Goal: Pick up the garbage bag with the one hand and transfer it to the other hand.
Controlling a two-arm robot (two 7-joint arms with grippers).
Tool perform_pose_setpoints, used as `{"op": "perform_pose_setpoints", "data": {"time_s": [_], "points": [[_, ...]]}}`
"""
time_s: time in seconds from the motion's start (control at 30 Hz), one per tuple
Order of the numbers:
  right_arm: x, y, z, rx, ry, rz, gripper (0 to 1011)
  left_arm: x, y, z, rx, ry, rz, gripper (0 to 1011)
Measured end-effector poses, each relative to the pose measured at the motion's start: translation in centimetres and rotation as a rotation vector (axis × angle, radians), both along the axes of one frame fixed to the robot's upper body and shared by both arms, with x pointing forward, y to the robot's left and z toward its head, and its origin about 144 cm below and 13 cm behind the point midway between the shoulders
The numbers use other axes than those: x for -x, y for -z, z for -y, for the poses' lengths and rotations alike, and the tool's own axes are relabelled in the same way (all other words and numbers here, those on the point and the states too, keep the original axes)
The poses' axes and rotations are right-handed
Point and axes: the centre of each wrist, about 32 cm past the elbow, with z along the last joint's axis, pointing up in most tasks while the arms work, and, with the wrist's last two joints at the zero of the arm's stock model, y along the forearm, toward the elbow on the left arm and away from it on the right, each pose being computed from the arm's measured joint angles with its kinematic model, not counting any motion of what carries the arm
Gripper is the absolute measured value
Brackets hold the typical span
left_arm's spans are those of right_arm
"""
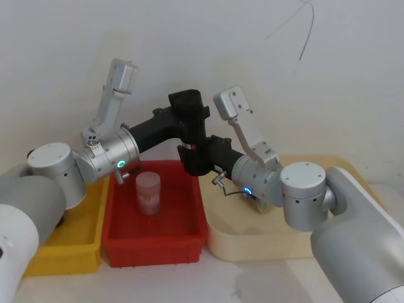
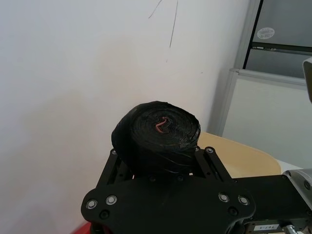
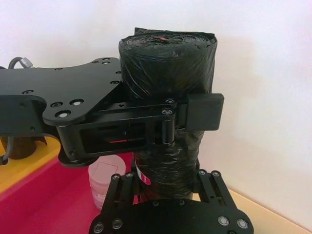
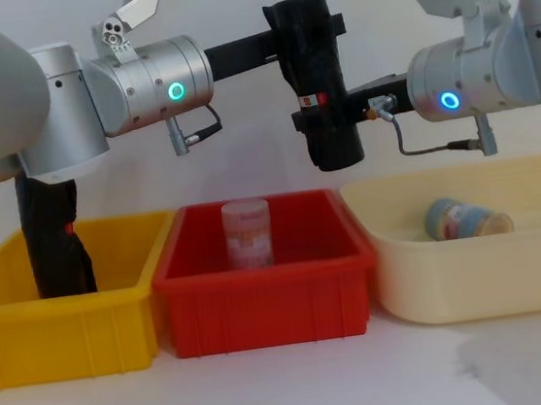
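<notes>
Chest view: garbage bag was clamped upright by left gripper and right gripper, mid-handover above red bin.

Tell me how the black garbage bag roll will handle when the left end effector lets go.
The garbage bag roll is tightly wound, so probably firm, not floppy. Its glossy wrinkled film may slip in the right end effector, which grips low, so it might tilt. The left end effector holds the upper part.

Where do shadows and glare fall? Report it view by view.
Chest view: soft shadow beneath the red bin, no harsh glare. Right wrist view: the garbage bag shows only a faint sheen on its folds. Left wrist view: even light on the wall, the bag's end dark.
</notes>
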Motion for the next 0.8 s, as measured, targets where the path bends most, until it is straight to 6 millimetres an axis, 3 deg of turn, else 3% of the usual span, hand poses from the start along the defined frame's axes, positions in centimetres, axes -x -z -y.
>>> {"op": "perform_pose_setpoints", "data": {"time_s": [0.5,0.6,0.73,0.8], "points": [[-0.07,0.03,-0.08,-0.001,0.001,-0.002,546,0.0,0.0,0.01,0.0,0.0,0.0,443],[-0.07,0.05,-0.1,-0.001,0.001,-0.002,545,0.0,0.0,0.01,0.0,0.0,0.0,565],[-0.08,0.04,-0.11,-0.001,0.001,-0.002,545,0.0,0.0,0.01,0.0,0.0,0.0,633],[-0.08,0.04,-0.12,-0.001,0.001,-0.002,545,0.0,0.0,0.01,0.0,0.0,0.0,716]]}}
